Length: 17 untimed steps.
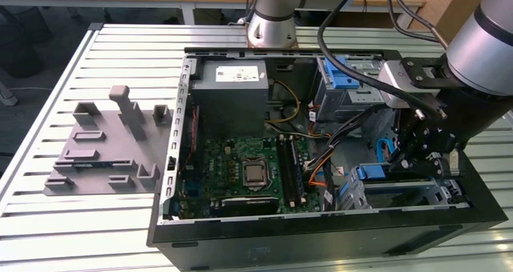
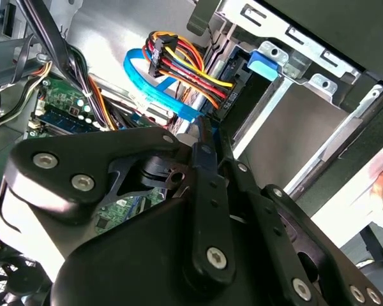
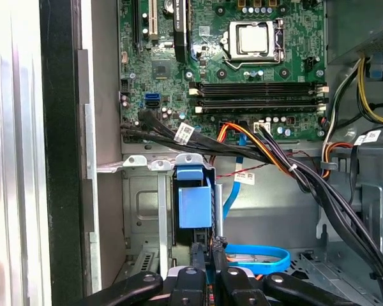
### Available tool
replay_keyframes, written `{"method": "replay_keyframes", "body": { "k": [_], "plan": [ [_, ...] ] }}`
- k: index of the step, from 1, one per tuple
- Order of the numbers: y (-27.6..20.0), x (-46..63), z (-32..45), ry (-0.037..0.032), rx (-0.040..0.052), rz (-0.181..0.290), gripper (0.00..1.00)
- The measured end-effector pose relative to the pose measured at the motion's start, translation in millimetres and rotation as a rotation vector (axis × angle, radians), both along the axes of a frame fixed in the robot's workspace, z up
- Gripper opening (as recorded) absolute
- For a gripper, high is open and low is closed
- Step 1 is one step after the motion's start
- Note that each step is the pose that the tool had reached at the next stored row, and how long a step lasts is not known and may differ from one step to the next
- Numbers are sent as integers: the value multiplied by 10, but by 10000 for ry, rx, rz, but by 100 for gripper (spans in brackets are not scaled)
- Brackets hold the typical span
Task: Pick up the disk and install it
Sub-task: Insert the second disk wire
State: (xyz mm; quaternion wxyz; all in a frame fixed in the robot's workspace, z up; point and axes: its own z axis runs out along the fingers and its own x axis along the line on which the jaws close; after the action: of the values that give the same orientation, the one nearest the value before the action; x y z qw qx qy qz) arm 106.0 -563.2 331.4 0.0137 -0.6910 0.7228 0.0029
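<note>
now the hand (image 3: 207, 255), pressed closed, touches the disk (image 3: 195, 204).

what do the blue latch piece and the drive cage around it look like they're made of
Blue latch piece: apparently moulded plastic, evenly coloured, soft matte sheen. Drive cage: looks like bare sheet metal, dull grey, with punched holes and folded tabs.

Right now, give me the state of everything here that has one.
Computer case, lying flat, side open.
Processor socket, uncovered, no cooler on it.
Disk, in the lower drive bay; how far seated, cannot tell.
Gripper, down inside the case at that bay.
</note>
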Motion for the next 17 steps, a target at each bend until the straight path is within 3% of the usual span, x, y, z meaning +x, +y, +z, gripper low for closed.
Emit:
{"method": "replay_keyframes", "body": {
  "k": [6, 8, 17],
  "plan": [
    [0, 8, -7, 2, 2, 0, 16],
    [0, 8, -7, 3, 2, 0, 24],
    [0, 8, 41, 4, -1, 0, 24]
  ]
}}
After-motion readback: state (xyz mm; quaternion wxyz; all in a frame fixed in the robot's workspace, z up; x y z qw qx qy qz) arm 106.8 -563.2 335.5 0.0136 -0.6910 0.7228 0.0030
